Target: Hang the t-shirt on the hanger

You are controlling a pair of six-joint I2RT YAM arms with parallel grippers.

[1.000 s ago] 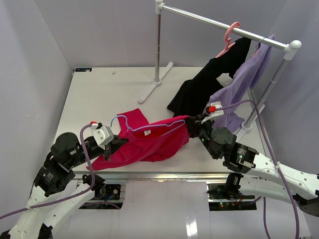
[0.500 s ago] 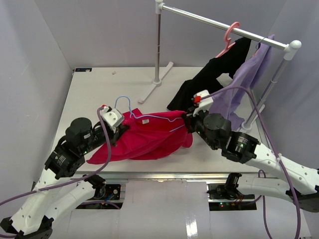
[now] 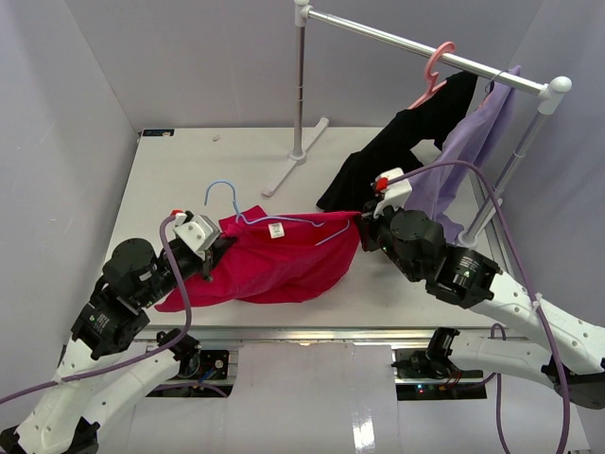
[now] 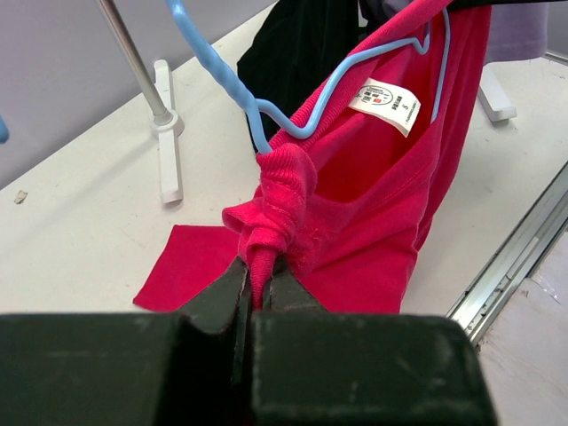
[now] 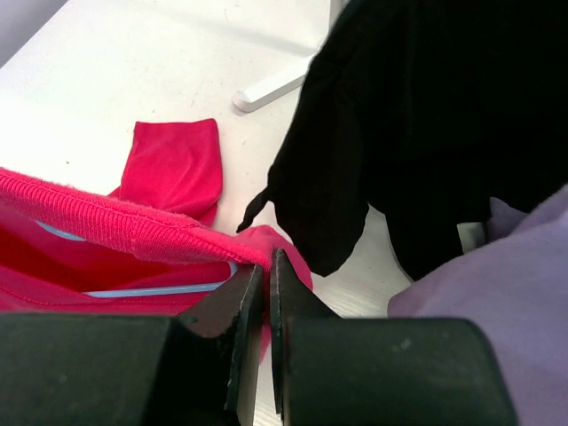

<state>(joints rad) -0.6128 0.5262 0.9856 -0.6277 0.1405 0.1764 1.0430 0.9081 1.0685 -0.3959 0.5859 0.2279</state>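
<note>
Your left gripper [image 3: 216, 255] is clenched on a bunched fold of the t-shirt [image 3: 284, 265] at the collar. Your right gripper [image 3: 362, 227] pinches the ribbed neckline edge at the other end. The t-shirt hangs stretched between them on the near side of the rack [image 3: 299, 85], its lower part lying in front of the rack's foot. The hanger [image 3: 232, 199] runs inside the neck opening, its hook poking out toward the rack's post. The black garment [image 3: 388, 161] on the rack hangs just behind your right gripper.
</note>
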